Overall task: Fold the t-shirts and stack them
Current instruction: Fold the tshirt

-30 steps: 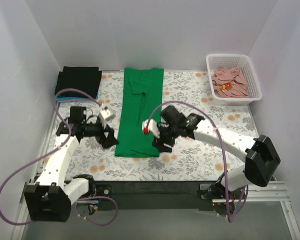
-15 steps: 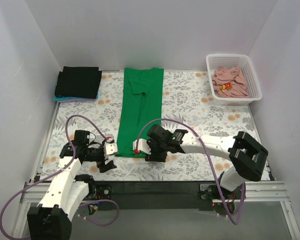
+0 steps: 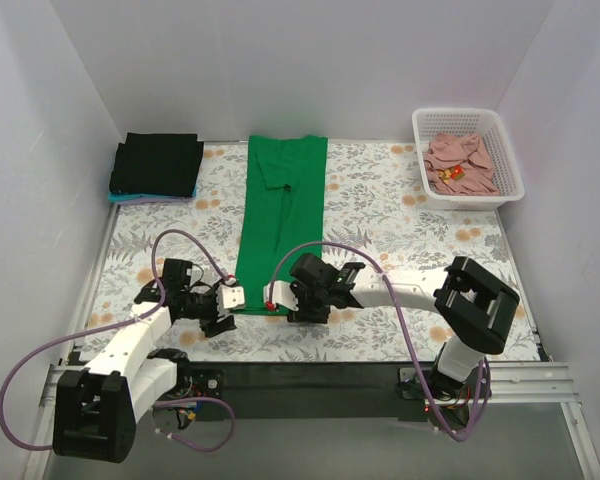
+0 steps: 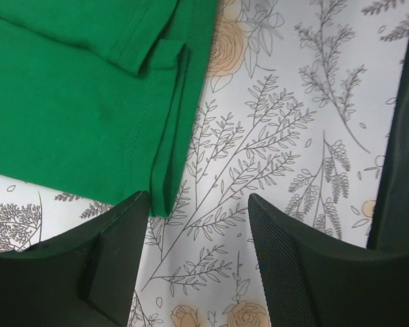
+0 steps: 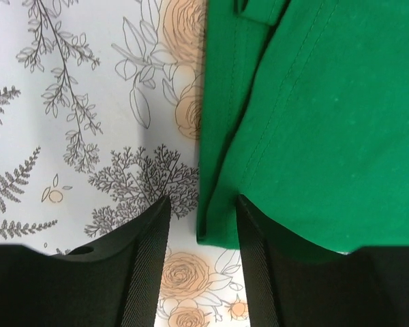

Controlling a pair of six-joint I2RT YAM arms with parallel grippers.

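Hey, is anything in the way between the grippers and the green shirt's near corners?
Nothing visible is. The left gripper and right gripper, jaws open, sit right at the shirt's near hem corners.

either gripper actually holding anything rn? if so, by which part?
Nothing held. Both are open: the right gripper straddles a near hem corner of the green t-shirt, and the left gripper sits beside the other near corner, mostly over the floral table.

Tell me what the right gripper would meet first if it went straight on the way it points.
Likely the plain bright green t-shirt: its stitched corner edge lies between the open fingers of the right gripper, over the floral table cover. Depth is unclear.
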